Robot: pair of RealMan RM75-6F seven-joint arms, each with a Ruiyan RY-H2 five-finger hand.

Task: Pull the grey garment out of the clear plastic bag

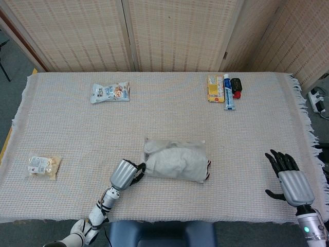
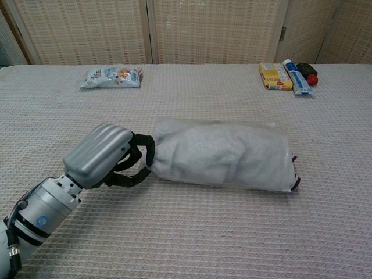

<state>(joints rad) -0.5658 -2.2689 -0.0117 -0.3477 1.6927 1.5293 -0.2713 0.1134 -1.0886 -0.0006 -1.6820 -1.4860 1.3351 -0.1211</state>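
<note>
The clear plastic bag (image 1: 177, 160) (image 2: 232, 157) lies near the table's middle front, with the grey garment (image 2: 209, 152) bundled inside it. Something dark pokes out at its right end. My left hand (image 1: 125, 175) (image 2: 103, 154) is at the bag's left end; its dark fingers (image 2: 143, 150) curl around that edge from above and the thumb sits beneath, pinching the plastic. That end looks slightly lifted. My right hand (image 1: 289, 180) hovers at the table's front right, fingers spread and holding nothing, far from the bag; only the head view shows it.
A snack bag (image 1: 110, 92) (image 2: 110, 76) lies at the back left. A small packet (image 1: 44, 165) sits near the left edge. At the back right are a yellow box (image 1: 215, 88) (image 2: 274, 76), a toothpaste tube (image 1: 228, 93) and a black-and-red item (image 1: 236, 86).
</note>
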